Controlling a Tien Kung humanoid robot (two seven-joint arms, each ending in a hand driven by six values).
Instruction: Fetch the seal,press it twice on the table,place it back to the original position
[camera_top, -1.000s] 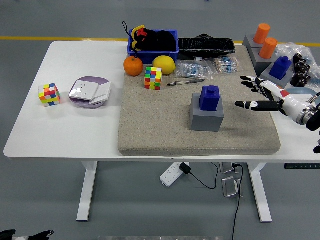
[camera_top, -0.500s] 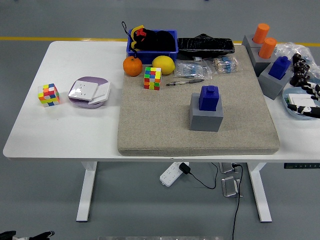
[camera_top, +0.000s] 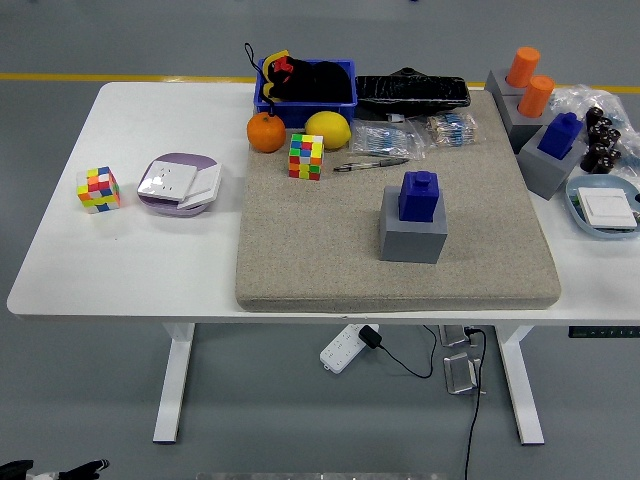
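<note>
Seal (camera_top: 417, 195) atop grey block (camera_top: 412, 238), mat (camera_top: 320, 250) bare around it.

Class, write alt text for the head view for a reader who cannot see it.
A blue seal sits on a grey block in the middle of a beige mat on a white table; no robot hand reaches over the table.

Blue seal (camera_top: 418, 195) sitting upright on its grey base block (camera_top: 412, 237), mid-mat on the white table (camera_top: 150, 255).

The beige mat (camera_top: 330, 250) is carrying a colour cube (camera_top: 306, 156), a pen (camera_top: 371, 165), an orange (camera_top: 266, 132) and a lemon (camera_top: 328, 130) along its far side, with a blue bin (camera_top: 306, 98) lying behind them. A second cube (camera_top: 98, 189) and a lilac-rimmed box (camera_top: 179, 184) are resting on the bare table to the left. Two orange-topped seals (camera_top: 531, 80) and another blue one (camera_top: 560, 135) are standing at the right edge.
</note>
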